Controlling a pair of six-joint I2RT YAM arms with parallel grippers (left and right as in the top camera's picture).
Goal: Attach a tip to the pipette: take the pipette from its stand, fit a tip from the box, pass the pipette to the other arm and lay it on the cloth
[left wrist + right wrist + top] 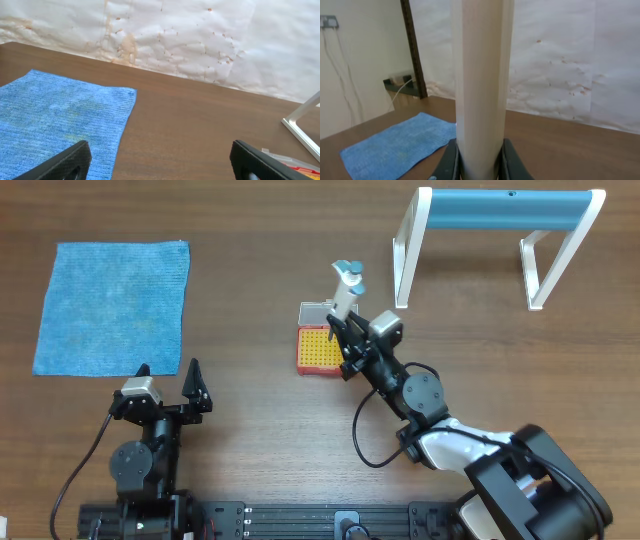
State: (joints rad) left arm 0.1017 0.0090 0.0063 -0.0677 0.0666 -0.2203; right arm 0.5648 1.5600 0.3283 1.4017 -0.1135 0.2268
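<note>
- Pipette (346,285) is pinched between the fingers of the right tool (340,328). Its white body is held roughly upright, and its light blue head stands above the tool.
- In the right wrist view, the pale shaft is seen clamped on both sides by the black fingers (451,162). Its lower end is hidden below them.
- Whether a tip is seated on the pipette cannot be told.
- Tip box (320,350), orange with rows of yellow tips, is set on the worktop (260,440) just beside and beneath the right tool. A pale lid is seen at the edge of the box farthest from the arm's base.
- Left tool (168,375) is spread wide above bare worktop and is held well clear of it, close to its own arm's base.
- Blue cloth (112,308) is laid flat just ahead of the left tool and a little to its left, well apart from the right tool.
- Stand (500,210), a blue bar carried on white legs, is placed beyond the right tool and to its right, apart from the pipette.
- In the left wrist view, a corner of the tip box is seen just past that tool's right finger (265,162).
</note>
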